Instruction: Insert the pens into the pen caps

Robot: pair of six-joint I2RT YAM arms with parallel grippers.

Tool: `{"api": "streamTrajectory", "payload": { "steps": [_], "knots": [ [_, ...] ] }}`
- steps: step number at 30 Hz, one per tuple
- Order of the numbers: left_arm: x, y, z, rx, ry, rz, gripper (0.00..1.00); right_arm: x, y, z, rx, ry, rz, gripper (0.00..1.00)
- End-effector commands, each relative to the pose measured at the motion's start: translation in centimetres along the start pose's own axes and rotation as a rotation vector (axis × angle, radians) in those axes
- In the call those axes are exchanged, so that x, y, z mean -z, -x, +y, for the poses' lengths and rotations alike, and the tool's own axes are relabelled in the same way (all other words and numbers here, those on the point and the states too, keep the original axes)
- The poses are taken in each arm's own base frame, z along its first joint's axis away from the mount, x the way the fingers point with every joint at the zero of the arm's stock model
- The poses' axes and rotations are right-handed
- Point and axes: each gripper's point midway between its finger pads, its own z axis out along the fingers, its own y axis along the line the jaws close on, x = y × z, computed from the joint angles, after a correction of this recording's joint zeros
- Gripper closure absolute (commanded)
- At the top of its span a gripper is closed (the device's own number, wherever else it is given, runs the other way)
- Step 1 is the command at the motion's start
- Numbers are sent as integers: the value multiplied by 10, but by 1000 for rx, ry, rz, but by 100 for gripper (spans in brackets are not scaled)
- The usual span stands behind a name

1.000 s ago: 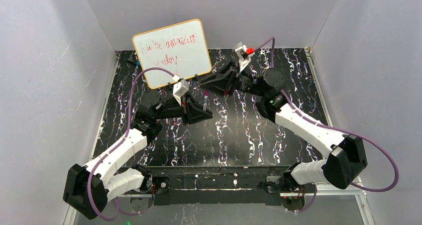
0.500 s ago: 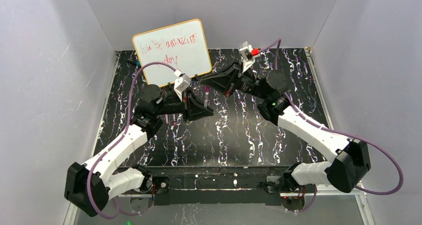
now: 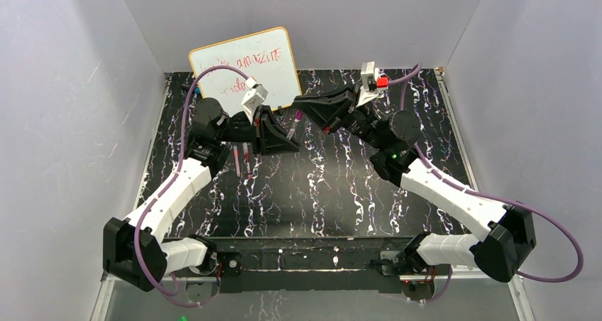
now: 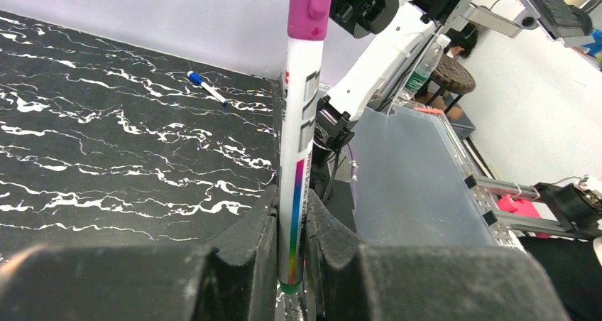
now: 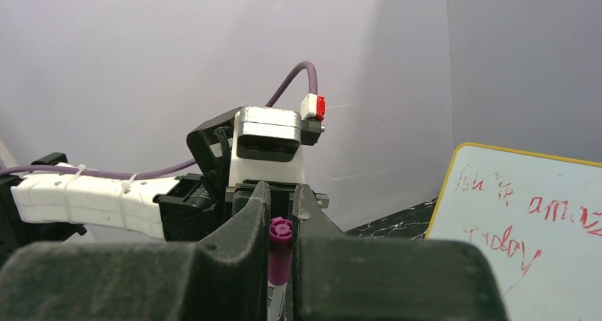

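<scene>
My left gripper [image 4: 289,197] is shut on the lower body of a white pen [image 4: 297,143] with a rainbow stripe, held upright. A magenta pen cap [image 4: 310,8] sits on the pen's top end. My right gripper [image 5: 282,189] is shut on that cap [image 5: 280,239], with the white body showing just below it. In the top view the pen [image 3: 292,128] spans the gap between the left gripper [image 3: 287,139] and the right gripper [image 3: 302,111], above the table. Two thin pink-red pens [image 3: 236,160] lie on the table under the left arm.
A whiteboard [image 3: 245,65] with red writing leans against the back wall, just behind both grippers. A blue-tipped marker [image 4: 207,86] lies on the black marbled table [image 3: 341,193]. Grey walls close in the left, right and back sides.
Both grippers have moved toward the back wall and upward together, with the pen and cap between them. The right wrist has shifted to the right and the left arm has moved forward.
</scene>
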Motion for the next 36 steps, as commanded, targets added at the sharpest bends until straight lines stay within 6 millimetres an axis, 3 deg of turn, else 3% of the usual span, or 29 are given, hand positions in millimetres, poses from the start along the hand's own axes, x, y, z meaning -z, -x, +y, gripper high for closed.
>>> {"api": "streamTrajectory", "payload": {
  "steps": [1, 11, 25, 26, 29, 31, 36],
  "knots": [
    [4, 92, -17, -245, 65, -202, 100, 39, -138, 18, -188, 70, 429, 99],
    [8, 102, -22, -266, 73, -206, 100, 42, -174, 35, -217, 93, 499, 99],
    [19, 89, -15, -259, 139, -183, 100, 39, -183, 27, -231, 44, 561, 99],
    [20, 85, -12, -253, 155, -171, 100, 35, -179, 25, -220, 39, 554, 99],
    [25, 65, 0, -239, 222, -113, 100, 21, -154, 20, -154, 15, 494, 78],
    [28, 51, 6, -227, 254, -87, 100, 9, -125, 16, -104, -5, 421, 64],
    [38, 8, 23, -154, 335, -28, 100, -16, -48, 5, 4, -34, 265, 39]
  ]
}}
